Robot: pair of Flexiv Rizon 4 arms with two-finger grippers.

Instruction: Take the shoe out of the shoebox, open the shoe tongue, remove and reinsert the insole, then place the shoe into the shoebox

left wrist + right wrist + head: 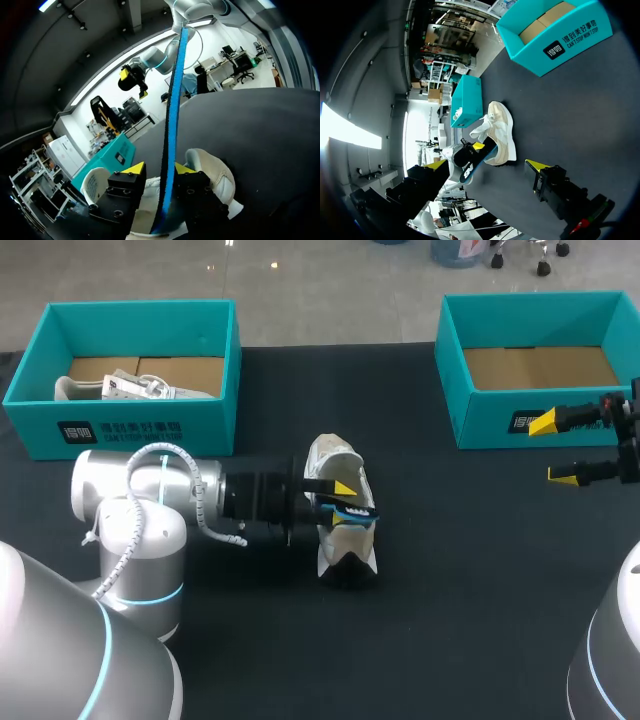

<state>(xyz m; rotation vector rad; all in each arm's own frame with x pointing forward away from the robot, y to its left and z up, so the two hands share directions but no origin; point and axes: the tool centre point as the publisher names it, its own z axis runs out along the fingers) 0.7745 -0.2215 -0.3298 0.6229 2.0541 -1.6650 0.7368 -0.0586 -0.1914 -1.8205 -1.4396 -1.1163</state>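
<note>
Black table; second white shoe lying inside far-left teal box, on cardboard floor.

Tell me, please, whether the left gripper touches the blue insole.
Touching. The left wrist view shows the insole edge-on between the fingers of the left gripper, flush against one yellow tip.

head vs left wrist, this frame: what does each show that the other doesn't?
Head only: the left shoebox with a second shoe lying in it. Left wrist only: the blue insole seen edge-on, against only one of the fingers of the left tool. Both: the cream shoe on the table under that tool, the right shoebox, and the open right tool beside it.
</note>
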